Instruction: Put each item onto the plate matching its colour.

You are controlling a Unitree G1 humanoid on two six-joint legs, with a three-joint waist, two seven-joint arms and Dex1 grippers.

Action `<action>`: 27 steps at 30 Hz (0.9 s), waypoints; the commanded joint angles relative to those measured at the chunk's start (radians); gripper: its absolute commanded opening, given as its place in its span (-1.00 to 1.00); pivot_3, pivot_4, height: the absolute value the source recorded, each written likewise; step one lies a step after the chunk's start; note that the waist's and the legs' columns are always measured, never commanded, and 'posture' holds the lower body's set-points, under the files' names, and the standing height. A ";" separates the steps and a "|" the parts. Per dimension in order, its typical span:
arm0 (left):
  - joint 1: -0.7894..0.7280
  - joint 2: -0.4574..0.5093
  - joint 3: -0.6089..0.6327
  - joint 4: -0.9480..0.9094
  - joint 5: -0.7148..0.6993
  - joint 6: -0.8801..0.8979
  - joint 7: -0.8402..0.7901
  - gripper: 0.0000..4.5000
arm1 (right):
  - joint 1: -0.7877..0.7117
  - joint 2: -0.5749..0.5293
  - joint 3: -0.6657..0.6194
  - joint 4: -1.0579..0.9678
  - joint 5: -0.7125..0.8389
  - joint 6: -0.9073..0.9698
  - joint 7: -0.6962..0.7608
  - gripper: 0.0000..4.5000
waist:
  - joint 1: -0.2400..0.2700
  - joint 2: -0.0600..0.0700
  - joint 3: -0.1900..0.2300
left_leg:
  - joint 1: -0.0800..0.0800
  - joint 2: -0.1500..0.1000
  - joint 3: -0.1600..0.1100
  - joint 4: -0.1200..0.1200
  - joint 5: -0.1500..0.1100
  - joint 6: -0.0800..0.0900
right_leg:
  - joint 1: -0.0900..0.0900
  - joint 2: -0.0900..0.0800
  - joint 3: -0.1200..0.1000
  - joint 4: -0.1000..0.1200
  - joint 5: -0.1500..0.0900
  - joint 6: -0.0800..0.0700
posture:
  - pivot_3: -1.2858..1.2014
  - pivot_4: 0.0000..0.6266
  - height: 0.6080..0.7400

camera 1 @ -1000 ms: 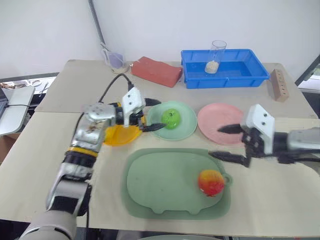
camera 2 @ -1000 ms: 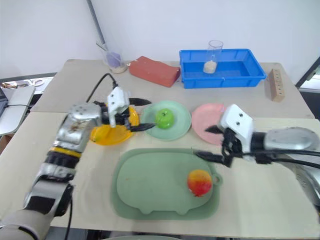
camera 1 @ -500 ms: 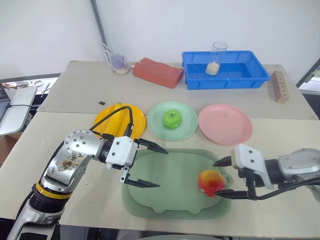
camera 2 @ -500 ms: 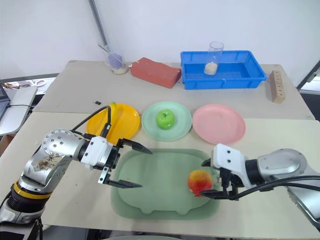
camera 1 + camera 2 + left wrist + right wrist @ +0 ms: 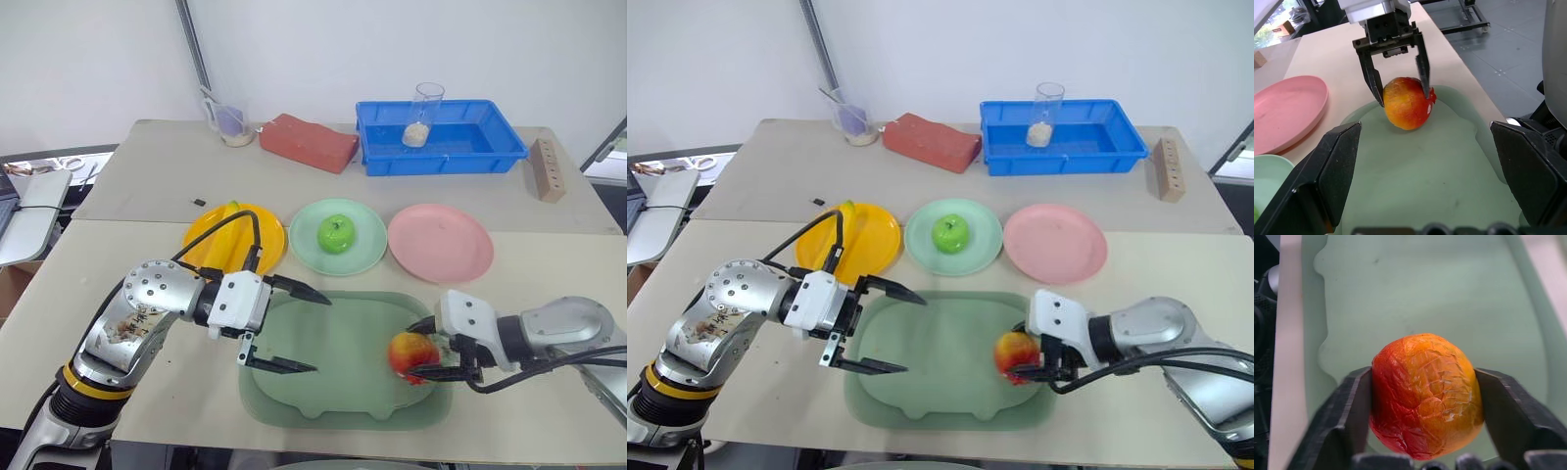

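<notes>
Now that my right gripper [image 5: 438, 349] has just clamped shut on the peach [image 5: 410, 355], still on the green tray [image 5: 333, 338], I can lift it toward the pink plate [image 5: 441, 242]; my left gripper [image 5: 291, 328] hangs wide open, empty.

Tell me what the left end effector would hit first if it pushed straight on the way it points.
Probably the red-and-yellow peach, which lies dead ahead of the open left end effector on the pig-shaped green tray. The right end effector is shut on that fruit, so its fingers would be met almost together. Depth is uncertain.
</notes>
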 commanded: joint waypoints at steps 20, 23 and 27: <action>-0.314 -0.311 -0.035 0.334 0.079 0.188 0.371 1.00 | -0.591 0.320 -0.042 0.878 -0.179 0.017 -0.351 0.21 | -0.003 0.007 -0.001 | -0.004 -0.003 -0.002 0.005 -0.003 0.006 | 0.001 0.001 0.003 0.002 0.001 -0.001 | 0.03 -0.52 1.00; -0.292 -0.298 -0.027 0.312 0.081 0.186 0.367 1.00 | -0.627 0.337 -0.041 0.961 -0.204 -0.029 -0.332 0.78 | -0.002 0.008 0.000 | -0.003 -0.003 -0.002 0.005 -0.003 0.005 | 0.001 0.001 0.003 0.003 0.001 -0.001 | 0.03 -0.52 1.00; -0.267 -0.270 -0.002 0.282 0.074 0.201 0.371 1.00 | -0.620 0.323 -0.065 0.954 -0.205 -0.048 -0.295 0.97 | 0.000 0.010 -0.001 | -0.004 -0.004 -0.002 0.005 -0.003 0.005 | 0.002 0.001 0.003 0.003 0.001 -0.001 | 0.03 -0.52 1.00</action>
